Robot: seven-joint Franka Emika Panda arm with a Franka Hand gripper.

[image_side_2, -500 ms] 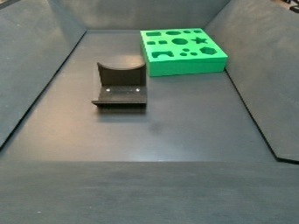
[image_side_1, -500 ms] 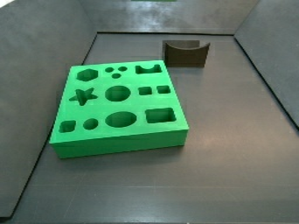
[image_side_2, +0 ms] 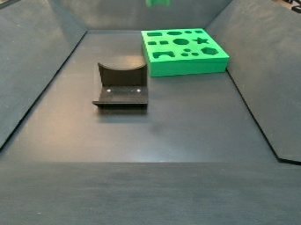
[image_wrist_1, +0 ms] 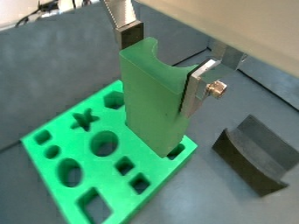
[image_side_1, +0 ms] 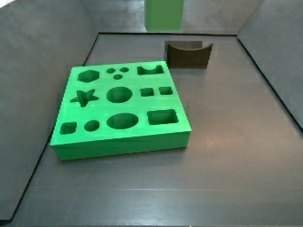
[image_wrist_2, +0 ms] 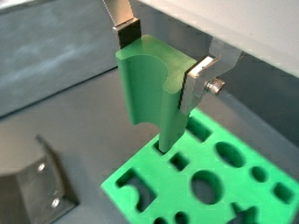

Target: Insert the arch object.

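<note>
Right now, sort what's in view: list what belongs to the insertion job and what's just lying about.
Job:
- arch object, held upright above the board
- gripper, shut on it, fingers on opposite sides
- board, whose arch-shaped hole sits at a far corner

Lying about:
- fixture, standing on the floor apart from the board

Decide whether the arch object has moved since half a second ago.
Yes. The arch object, held in the gripper, has come down into a side view, above the board.
</note>
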